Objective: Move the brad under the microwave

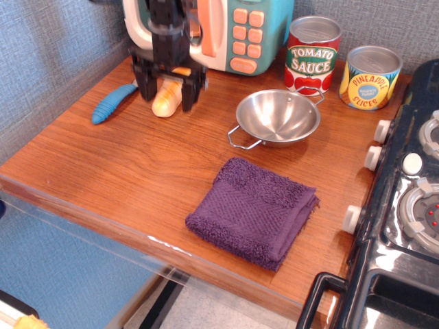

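The brad (167, 98), a glossy yellow-tan toy loaf, lies on the wooden table (137, 171) right in front of the teal and cream microwave (264, 27). My gripper (167, 94) points straight down over the loaf. Its black fingers (145, 81) stand on either side of the loaf with a small gap, so the jaws look open. The arm hides the far end of the loaf and part of the microwave door.
A blue-handled fork (112, 103) lies just left of the gripper. A steel bowl (277, 116) sits to the right, with a tomato sauce can (313, 55) and a pineapple can (370, 77) behind it. A purple cloth (254, 211) lies near the front. A black toy stove (405, 205) is at the right edge.
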{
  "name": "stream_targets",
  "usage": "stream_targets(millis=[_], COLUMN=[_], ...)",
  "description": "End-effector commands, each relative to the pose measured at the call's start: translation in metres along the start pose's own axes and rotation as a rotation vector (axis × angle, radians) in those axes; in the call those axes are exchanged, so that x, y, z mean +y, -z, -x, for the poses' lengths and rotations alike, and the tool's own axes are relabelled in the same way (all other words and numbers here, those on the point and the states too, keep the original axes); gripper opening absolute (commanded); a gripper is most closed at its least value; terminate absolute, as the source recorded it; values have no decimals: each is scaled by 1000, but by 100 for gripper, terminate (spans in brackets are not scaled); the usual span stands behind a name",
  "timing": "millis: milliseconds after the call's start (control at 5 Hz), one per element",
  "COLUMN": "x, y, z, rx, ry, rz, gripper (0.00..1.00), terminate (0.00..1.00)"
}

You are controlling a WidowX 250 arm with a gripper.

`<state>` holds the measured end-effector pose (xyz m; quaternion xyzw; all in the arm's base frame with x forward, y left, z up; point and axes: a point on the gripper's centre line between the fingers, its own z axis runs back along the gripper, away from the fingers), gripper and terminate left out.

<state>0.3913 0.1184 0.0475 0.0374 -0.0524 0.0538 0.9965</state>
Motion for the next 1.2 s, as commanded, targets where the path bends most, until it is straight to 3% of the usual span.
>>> stream_targets(millis=[0, 400, 800, 1000], x=[18, 14, 14, 14], y=[-84, -79, -79, -79], z=[31, 53, 53, 53], rx=[-93, -71, -71, -71], ry=[16, 70, 70, 70], rz=[46, 11, 11, 11], gripper=[100, 100, 100, 100], terminate=[0, 0, 0, 100])
